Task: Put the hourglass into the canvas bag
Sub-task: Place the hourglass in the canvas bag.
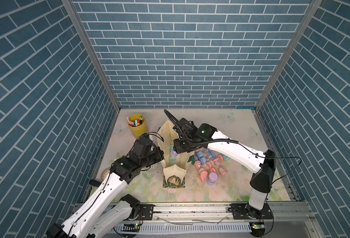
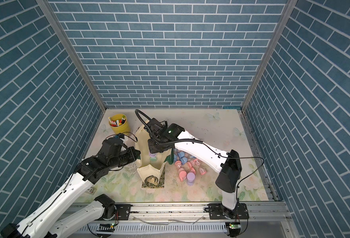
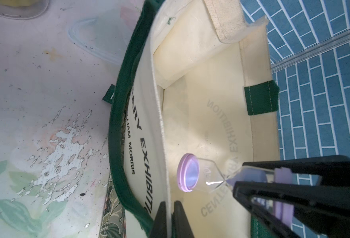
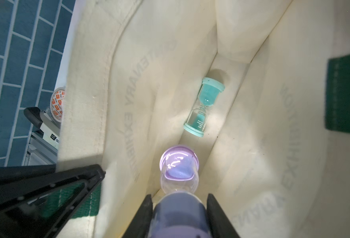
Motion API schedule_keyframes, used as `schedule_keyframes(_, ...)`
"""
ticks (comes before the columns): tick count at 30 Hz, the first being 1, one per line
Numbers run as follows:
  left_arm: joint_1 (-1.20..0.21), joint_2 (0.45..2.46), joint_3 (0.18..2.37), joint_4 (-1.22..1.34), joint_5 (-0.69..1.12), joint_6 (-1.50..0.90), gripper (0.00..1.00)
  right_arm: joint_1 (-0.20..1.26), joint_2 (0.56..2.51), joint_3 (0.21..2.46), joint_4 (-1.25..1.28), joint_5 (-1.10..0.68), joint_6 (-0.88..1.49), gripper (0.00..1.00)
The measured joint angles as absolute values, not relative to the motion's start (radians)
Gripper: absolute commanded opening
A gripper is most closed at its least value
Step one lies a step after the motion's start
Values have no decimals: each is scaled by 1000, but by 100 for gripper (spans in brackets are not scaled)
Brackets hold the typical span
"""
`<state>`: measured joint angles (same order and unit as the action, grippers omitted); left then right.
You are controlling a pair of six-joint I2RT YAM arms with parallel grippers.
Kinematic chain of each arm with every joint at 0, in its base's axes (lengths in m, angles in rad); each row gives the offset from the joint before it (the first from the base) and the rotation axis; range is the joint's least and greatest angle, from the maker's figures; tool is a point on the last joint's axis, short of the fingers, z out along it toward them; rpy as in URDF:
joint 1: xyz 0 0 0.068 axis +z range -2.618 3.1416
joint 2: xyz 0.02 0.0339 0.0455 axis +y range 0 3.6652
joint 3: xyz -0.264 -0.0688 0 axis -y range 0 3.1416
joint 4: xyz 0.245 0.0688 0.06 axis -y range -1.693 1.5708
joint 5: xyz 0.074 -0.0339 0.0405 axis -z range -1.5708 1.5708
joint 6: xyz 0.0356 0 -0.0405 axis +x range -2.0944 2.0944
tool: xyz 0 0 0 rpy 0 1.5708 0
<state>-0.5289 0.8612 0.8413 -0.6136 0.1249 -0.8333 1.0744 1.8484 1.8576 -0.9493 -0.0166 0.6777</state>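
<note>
The right gripper (image 4: pixel 179 197) clamps the purple hourglass (image 4: pixel 179 164) (inside the canvas bag (image 4: pixel 242 144)).

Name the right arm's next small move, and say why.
Probably open the right gripper and drop the purple hourglass. It hangs inside the canvas bag, above the floor where a teal hourglass lies, and the left gripper pinches the rim, holding the mouth open.

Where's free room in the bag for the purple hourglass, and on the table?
In the canvas bag the floor is bare at either end of the teal hourglass, under the purple hourglass in the right gripper. The table is bare at the back right corner and along the front rail, crowded at the hourglass pile.
</note>
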Motion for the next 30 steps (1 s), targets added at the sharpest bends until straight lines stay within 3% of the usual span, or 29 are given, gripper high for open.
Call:
schedule_keyframes(10, -529, 860, 830, -592, 129, -838, 0, 1102, 1888, 1792, -942, -15, 702, 0)
schedule_keyframes(11, -529, 860, 829, -590, 129, -838, 0, 1102, 1889, 1781, -940, -16, 705, 4)
schedule_keyframes(15, -529, 860, 824, -580, 131, -839, 0, 1102, 1895, 1762, -936, -15, 711, 40)
schedule_keyframes(18, -529, 860, 823, -577, 133, -839, 0, 1102, 1895, 1761, -934, -2, 715, 47)
schedule_keyframes(20, -529, 860, 820, -572, 132, -839, 0, 1102, 1893, 1761, -934, 10, 716, 68)
schedule_keyframes(21, -529, 860, 819, -571, 133, -839, 0, 1102, 1892, 1762, -935, 15, 715, 73)
schedule_keyframes(30, -529, 860, 813, -559, 136, -839, 0, 1102, 1826, 1790, -964, 90, 706, 71)
